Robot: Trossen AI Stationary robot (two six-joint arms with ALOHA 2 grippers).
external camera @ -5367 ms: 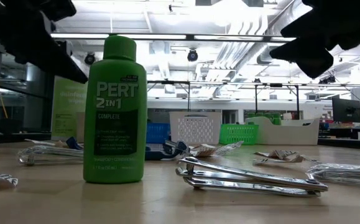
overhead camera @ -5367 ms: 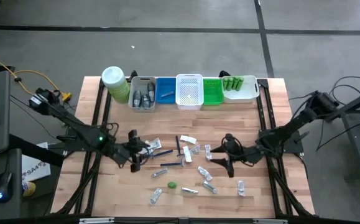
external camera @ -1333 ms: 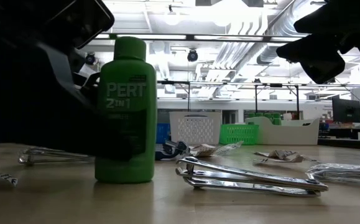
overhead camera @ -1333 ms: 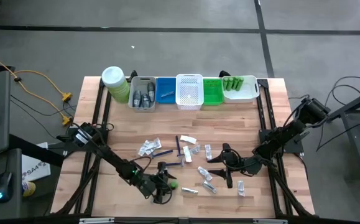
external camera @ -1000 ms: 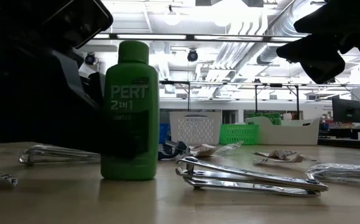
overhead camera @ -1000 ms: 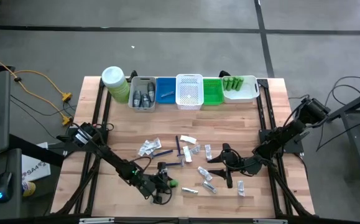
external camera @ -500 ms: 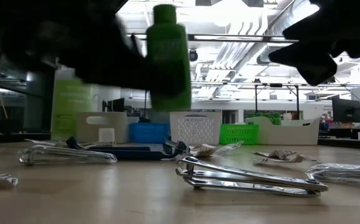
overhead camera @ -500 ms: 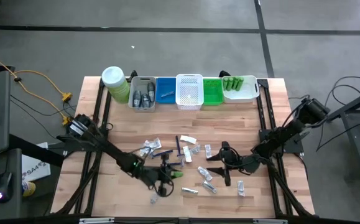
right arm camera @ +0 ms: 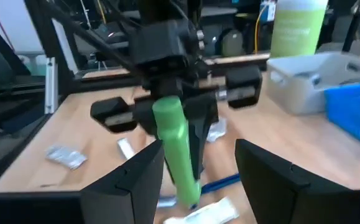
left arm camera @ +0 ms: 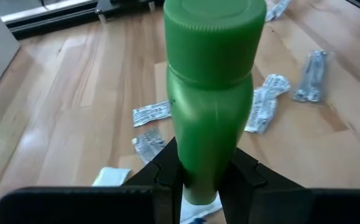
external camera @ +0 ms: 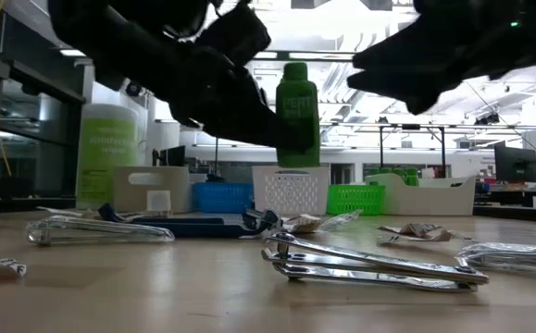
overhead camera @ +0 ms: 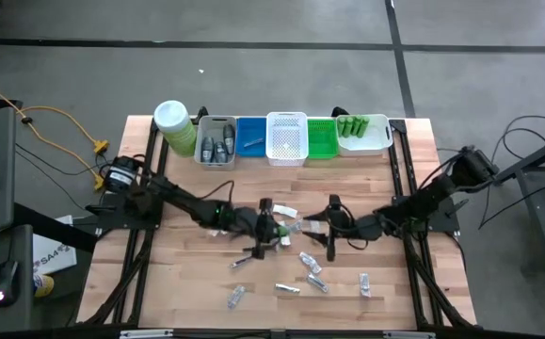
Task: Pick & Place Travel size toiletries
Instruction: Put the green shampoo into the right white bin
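Observation:
My left gripper [overhead camera: 270, 231] is over the middle of the table, shut on a small green bottle [external camera: 297, 116] that it holds up in the air. The bottle's round green cap [left arm camera: 214, 25] is on top. My right gripper [overhead camera: 328, 228] hovers just to the right of it, open and facing the bottle, with nothing between its fingers. Other toiletries lie loose on the wood below: crinkled sachets [left arm camera: 263, 109], metal nail clippers [external camera: 369, 264] and dark blue sticks [overhead camera: 247, 252]. My left gripper pinches the lower body of the bottle [left arm camera: 206, 177] between its two fingers, one on each side. The fingers come from the table's left, slanting slightly down. The bottle stands upright in the hold, cap up, lifted clear of the table.
Along the far edge stand a large pale-green jar [overhead camera: 173, 127], then a grey bin [overhead camera: 216, 143], a blue bin [overhead camera: 250, 137], a white basket [overhead camera: 287, 138], a green bin [overhead camera: 322, 139] and a white tray [overhead camera: 371, 137] holding green bottles. More sachets lie near the front [overhead camera: 237, 298].
My left gripper has lifted the green bottle off the table near the front edge and carried it up, toward the far edge and to the right, to the middle of the table. The bottle has stayed upright. My right gripper has shifted a little toward the left, nearer the bottle.

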